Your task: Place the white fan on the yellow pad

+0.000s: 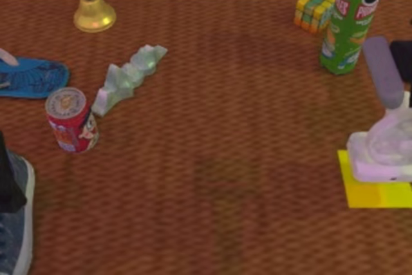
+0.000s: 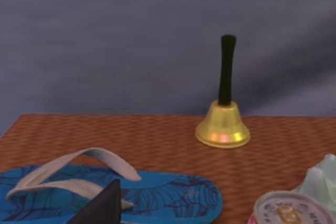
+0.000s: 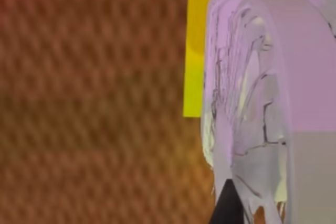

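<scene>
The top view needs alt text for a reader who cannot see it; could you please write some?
On a brown woven table, the white fan stands over the yellow pad at the right edge, the right arm above it. Behind stand a green chip can and colour cube; left lie a red can, pale jagged lump, brass bell and blue sandal.

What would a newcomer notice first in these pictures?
Probably the white fan on the yellow pad at the table's right edge, with the right gripper above it. Then the tall green can at the back right, and the gold bell at the back left.
</scene>
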Controlling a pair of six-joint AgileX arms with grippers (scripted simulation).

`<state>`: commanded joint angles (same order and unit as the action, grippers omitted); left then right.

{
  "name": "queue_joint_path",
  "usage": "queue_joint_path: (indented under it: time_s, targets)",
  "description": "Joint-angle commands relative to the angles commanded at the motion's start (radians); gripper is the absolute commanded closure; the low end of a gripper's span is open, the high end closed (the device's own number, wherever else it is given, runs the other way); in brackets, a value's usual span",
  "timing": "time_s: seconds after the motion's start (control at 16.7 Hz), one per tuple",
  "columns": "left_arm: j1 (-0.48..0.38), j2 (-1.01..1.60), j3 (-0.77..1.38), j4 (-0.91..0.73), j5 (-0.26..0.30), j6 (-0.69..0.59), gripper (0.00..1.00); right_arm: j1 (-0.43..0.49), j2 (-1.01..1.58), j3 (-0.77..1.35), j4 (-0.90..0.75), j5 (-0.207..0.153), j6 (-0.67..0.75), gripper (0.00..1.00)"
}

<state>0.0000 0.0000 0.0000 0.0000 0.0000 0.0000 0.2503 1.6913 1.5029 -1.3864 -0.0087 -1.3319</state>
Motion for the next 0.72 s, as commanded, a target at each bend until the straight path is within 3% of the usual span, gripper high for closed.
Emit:
queue_joint_path:
  time_s: [0.3,0.72]
  targets:
    - [0.0,0.0,0.0,0.0,0.0,0.0,0.0,0.005,0.004,-0.001,0.002,0.0,0.003,1.0]
    - [0.0,0.0,0.0,0.0,0.0,0.0,0.0,-0.002,0.013,-0.123,0.136,0.0,-0.002,1.0]
